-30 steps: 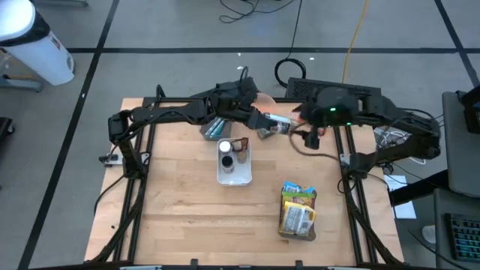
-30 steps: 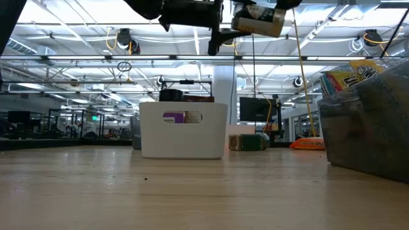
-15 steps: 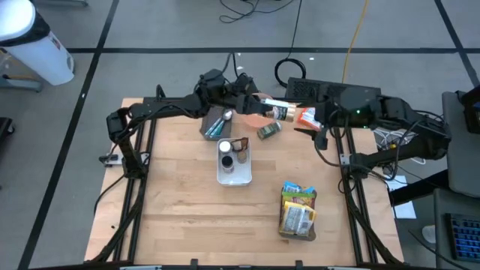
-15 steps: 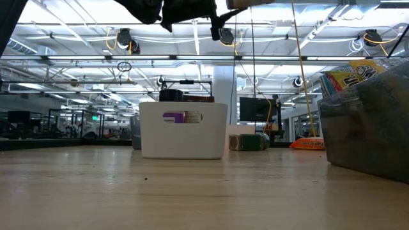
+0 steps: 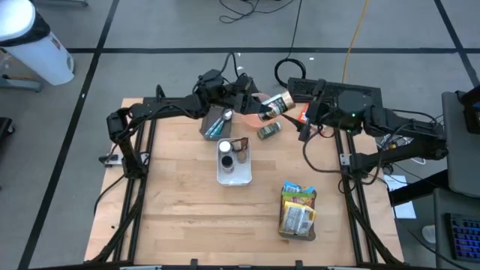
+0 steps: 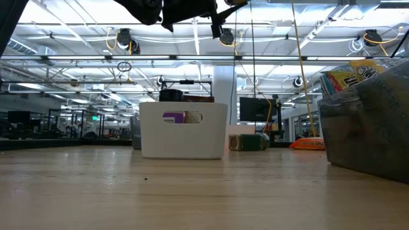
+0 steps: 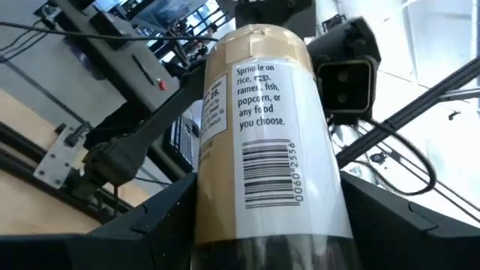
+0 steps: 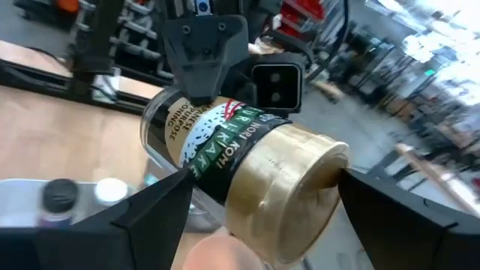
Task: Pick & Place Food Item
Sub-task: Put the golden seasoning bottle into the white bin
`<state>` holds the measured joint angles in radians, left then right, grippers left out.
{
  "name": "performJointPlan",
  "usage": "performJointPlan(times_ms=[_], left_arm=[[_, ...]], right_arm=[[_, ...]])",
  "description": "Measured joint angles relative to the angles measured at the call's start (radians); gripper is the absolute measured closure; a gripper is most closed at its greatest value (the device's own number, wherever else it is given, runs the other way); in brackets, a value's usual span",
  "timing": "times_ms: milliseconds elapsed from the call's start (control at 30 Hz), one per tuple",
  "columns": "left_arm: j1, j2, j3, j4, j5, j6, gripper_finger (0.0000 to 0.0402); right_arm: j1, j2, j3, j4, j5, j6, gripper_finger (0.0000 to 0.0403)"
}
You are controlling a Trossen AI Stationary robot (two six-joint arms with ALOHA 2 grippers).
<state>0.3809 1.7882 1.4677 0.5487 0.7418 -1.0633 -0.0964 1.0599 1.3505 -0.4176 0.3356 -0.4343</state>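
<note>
A seasoning jar [image 5: 276,103] with a gold lid and a printed label hangs in the air over the table's far middle. My left gripper [image 5: 256,109] is shut on it, reaching in from the left. My right gripper [image 5: 306,124] stands open just to the jar's right. In the right wrist view its fingers stand on either side of the gold lid [image 8: 300,180] without touching it. The low view shows only my left gripper [image 6: 192,9] at the top edge. My left gripper pinches the jar's dark glass lower body [image 7: 225,225], near its bottom end, between its two fingers [image 7: 161,221]. The fingers lie along the jar and come roughly level from the table's left. The jar is lifted clear, its lid tipped slightly up toward my right arm.
A white bin [image 5: 234,174] with small jars sits mid-table below the grippers. A green can [image 5: 268,130] lies beside it, and an orange packet [image 5: 303,114] lies near the far right. A clear box of snack bags [image 5: 298,212] stands near the right front.
My left gripper has carried the jar up and toward the table's far edge and tipped its lid end upward; in the low view the jar has risen out of the top. My right gripper has turned toward the jar and stayed open.
</note>
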Motion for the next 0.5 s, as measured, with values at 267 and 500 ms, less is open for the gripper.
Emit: performJointPlan(times_ms=[267, 500], left_arm=[[-0.012, 0.000, 0.000, 0.008, 0.026, 0.011, 0.0119], [-0.013, 0.000, 0.001, 0.015, 0.140, 0.035, 0.0119]], right_arm=[[0.002, -0.018, -0.029, 0.055, 0.019, -0.054, 0.0078], [0.002, -0.074, -0.032, 0.038, 0.006, -0.083, 0.0078]])
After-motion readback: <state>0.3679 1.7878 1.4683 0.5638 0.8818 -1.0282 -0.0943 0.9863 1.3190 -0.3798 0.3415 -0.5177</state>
